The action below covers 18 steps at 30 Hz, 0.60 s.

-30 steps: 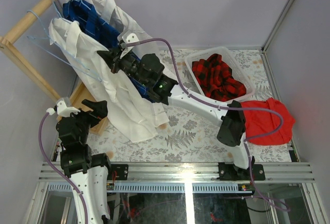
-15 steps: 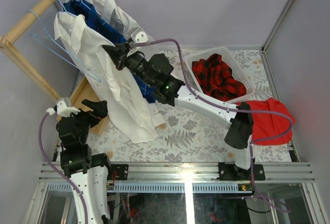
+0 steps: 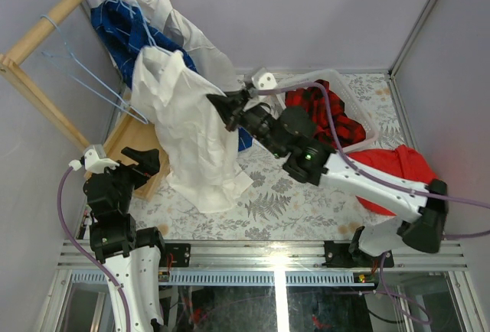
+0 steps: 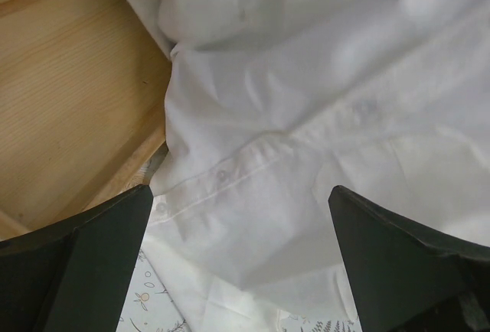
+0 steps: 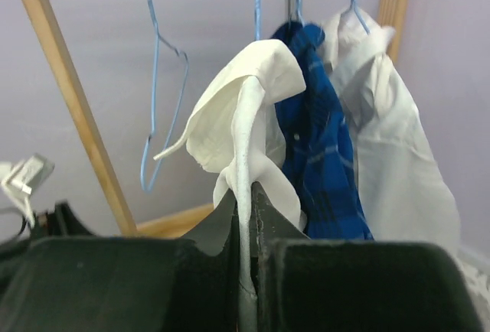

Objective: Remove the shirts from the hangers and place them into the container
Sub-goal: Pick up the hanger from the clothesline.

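- White shirt (image 3: 191, 129) still hangs on its hanger, pulled by my right gripper (image 3: 222, 106), which is clamped on a fold of it, between the rack (image 3: 46, 30) and the container (image 3: 295, 83).
- My left gripper (image 3: 122, 161) is spread wide beside the cloth, holding nothing.
- Risk: that thin pinch could slip, or the trailing cloth could drag and land outside the container.

Pale lilac walls (image 3: 321, 11) close in on three sides — a wooden rack (image 3: 27, 41) stands upper left, and the desk (image 3: 268, 209) shows a grey fern pattern.
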Each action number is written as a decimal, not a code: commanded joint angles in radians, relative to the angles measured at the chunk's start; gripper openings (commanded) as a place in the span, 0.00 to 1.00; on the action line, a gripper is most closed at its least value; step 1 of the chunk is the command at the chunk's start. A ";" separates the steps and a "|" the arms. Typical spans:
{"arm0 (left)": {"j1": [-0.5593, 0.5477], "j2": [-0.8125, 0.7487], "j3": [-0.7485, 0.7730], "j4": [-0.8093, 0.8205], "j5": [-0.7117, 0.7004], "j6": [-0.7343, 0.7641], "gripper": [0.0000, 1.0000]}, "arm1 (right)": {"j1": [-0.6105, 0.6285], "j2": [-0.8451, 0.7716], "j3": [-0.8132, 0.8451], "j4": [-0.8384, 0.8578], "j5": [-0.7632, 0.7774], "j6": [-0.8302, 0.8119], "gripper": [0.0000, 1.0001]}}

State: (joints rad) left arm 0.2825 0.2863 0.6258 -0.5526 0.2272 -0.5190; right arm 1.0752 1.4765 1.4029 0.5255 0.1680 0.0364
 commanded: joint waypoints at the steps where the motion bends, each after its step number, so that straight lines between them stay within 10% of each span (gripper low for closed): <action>1: 0.007 0.004 -0.006 0.057 0.006 -0.004 1.00 | 0.007 -0.195 -0.162 -0.068 -0.015 0.050 0.00; 8: 0.006 0.010 -0.001 0.052 0.016 -0.002 1.00 | 0.007 -0.567 -0.650 -0.007 -0.094 0.212 0.00; 18: 0.005 0.118 -0.051 0.203 0.398 -0.107 1.00 | 0.006 -0.812 -0.750 -0.402 0.001 0.060 0.00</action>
State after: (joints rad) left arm 0.2825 0.3519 0.6163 -0.5091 0.3874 -0.5632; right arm 1.0763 0.7109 0.6491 0.1982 0.1333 0.1413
